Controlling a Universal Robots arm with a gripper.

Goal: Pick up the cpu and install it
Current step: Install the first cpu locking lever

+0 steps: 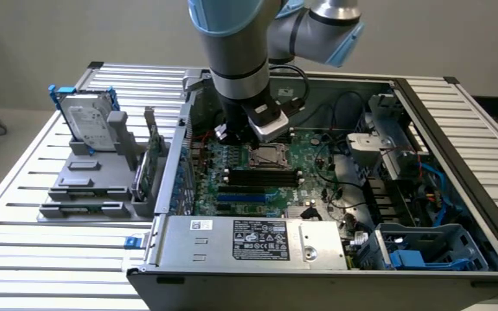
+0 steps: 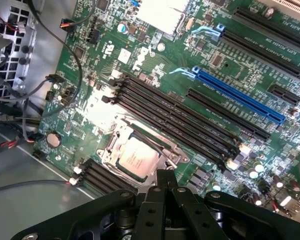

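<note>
The cpu (image 2: 136, 159), a small square chip with a pale silvery top, lies flat inside the metal-framed socket (image 2: 110, 147) of the green board (image 2: 155, 65). My gripper (image 2: 165, 179) hovers just off the socket's edge, its black fingers pressed together with nothing between them. In the exterior view the gripper (image 1: 262, 135) hangs inside the open computer case, right above the socket (image 1: 271, 155) in the middle of the board.
Black memory slots (image 2: 180, 115) and a blue slot (image 2: 240, 97) run beside the socket. Cables (image 2: 20, 125) trail near the case wall. A hard drive (image 1: 89, 120) stands in a grey holder outside the case. A power supply (image 1: 249, 241) sits at the case front.
</note>
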